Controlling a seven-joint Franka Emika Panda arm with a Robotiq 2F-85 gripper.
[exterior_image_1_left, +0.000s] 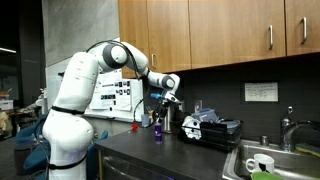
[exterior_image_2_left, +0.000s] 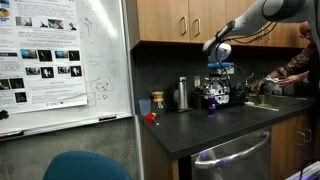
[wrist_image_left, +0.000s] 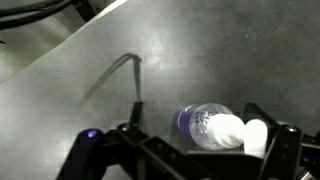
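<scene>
Bottle (wrist_image_left: 205, 125) — broad counter (wrist_image_left: 90, 90) around — splayed gripper (exterior_image_1_left: 161, 104) above

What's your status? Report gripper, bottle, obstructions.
Gripper open, over bottle, no contact. Bottle sits free on counter. Nothing seen between them.

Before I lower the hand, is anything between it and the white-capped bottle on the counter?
Nothing visible does. The open hand hangs above the white-capped bottle, which stands on the dark counter, with only open air between them.
</scene>
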